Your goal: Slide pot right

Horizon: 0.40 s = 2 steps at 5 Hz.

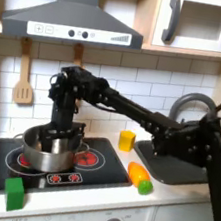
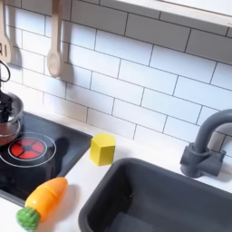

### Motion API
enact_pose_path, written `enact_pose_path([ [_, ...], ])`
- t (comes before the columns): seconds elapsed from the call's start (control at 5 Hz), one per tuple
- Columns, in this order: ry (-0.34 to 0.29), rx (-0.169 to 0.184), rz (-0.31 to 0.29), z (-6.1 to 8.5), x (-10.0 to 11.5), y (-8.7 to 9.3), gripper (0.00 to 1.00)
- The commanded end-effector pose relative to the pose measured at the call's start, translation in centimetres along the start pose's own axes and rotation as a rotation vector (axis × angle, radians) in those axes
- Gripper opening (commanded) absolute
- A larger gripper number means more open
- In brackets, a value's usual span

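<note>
The shiny silver pot [image 1: 45,152] sits on the left burner of the black cooktop [image 1: 97,173]. In the second exterior view a slice of the pot [image 2: 7,120] shows at the left edge, beside a red burner ring [image 2: 27,148]. My gripper [image 1: 64,136] hangs from the black arm and reaches down into the pot. Its fingers are dark against the arm, but they are open. Part of the gripper [image 2: 4,93] also shows above the pot in the second exterior view.
A yellow block [image 1: 126,139] [image 2: 102,149] stands between cooktop and sink [image 1: 179,172] [image 2: 154,195]. A toy carrot [image 1: 139,177] [image 2: 42,200] lies at the cooktop's front right corner. A green block [image 1: 14,190] sits front left. The faucet [image 1: 190,103] [image 2: 204,145] rises behind the sink.
</note>
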<state>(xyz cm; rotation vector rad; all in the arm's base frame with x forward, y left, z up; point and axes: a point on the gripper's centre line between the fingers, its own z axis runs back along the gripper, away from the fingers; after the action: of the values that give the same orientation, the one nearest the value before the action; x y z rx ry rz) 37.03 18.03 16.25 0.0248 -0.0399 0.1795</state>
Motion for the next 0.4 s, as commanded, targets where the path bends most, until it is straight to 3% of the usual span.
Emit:
enact_pose_path([
  [0.0, 0.004, -0.006, -0.046, 0.03, -1.04, -2.00, 1.00],
  [0.2, 0.000, -0.007, -0.059, -0.01, -1.68, -2.57, 1.00],
])
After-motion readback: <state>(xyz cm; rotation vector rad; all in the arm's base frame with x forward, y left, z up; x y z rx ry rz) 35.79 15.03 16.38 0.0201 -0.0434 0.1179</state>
